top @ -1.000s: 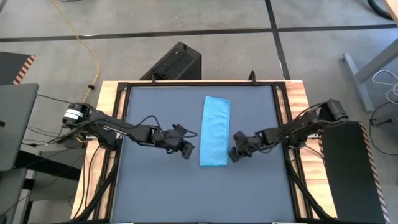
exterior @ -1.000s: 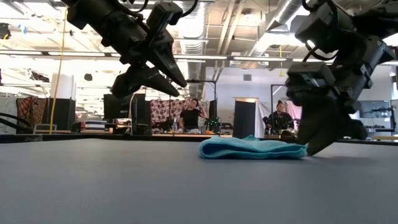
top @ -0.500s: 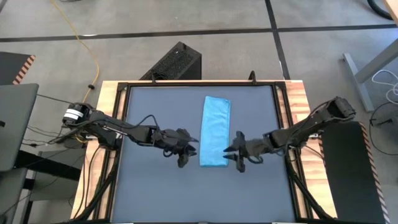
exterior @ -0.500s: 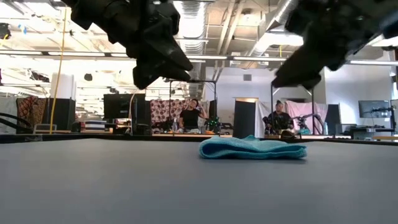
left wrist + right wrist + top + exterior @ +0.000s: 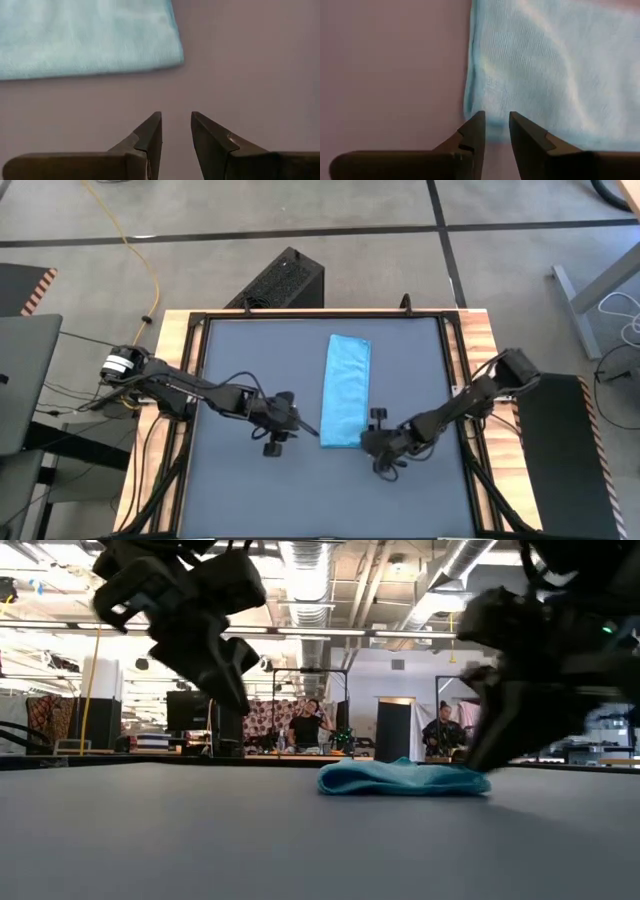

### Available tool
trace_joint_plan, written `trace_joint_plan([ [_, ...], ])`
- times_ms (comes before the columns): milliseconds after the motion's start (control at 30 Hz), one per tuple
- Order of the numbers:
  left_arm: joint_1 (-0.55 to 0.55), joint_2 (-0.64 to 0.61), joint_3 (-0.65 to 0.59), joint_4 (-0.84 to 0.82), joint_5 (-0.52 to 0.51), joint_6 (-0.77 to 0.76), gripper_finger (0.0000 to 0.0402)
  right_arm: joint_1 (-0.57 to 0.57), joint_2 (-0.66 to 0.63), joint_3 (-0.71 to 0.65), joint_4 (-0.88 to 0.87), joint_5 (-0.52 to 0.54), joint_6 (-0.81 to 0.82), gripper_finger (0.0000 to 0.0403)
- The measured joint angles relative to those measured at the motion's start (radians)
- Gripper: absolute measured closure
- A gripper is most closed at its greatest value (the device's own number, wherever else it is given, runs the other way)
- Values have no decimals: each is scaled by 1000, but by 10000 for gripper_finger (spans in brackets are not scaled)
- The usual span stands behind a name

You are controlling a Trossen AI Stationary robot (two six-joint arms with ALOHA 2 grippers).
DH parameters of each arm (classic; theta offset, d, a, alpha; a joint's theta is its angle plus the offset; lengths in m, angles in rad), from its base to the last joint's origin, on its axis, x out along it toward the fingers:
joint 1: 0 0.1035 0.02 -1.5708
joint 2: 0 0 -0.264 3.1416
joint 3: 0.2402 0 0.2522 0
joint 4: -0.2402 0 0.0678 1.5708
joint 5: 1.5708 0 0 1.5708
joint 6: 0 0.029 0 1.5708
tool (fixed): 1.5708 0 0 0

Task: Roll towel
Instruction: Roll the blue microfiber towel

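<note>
High view: a dark grey tabletop (image 5: 240, 490) with a wooden border stands on a concrete floor, a black box (image 5: 282, 280) just behind its far edge. The sky-blue towel (image 5: 344, 390), folded into a long narrow strip, lies flat slightly right of the table's centre, running from far to near. Bare tabletop surrounds it on every side.

The left gripper (image 5: 288, 423) hovers just left of the strip's near end, fingers narrowly apart and empty. The right gripper (image 5: 368, 442) sits at the strip's near right corner, its narrow gap right at the towel's edge; whether it pinches cloth is unclear.

Low view shows an open workshop behind, with two seated people (image 5: 306, 727) far off, details indistinct.
</note>
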Motion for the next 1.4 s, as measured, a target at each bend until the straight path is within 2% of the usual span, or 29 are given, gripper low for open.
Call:
trace_joint_plan([
  [100,-11,0,0,-20,-18,-1,308,7,54,55,-9,71,-41,291],
  [267,-14,0,0,-21,-17,-51,308,7,73,66,-21,71,-38,291],
  [500,-14,0,0,-26,-18,-81,308,28,18,67,-26,70,-27,291],
  [767,-14,0,0,-25,-47,-102,308,35,17,66,-19,61,-3,291],
  [1067,-37,0,0,-23,-47,-138,308,22,88,66,98,49,0,291],
  [1400,-65,0,0,-39,-44,-161,308,2,169,68,59,74,102,306],
])
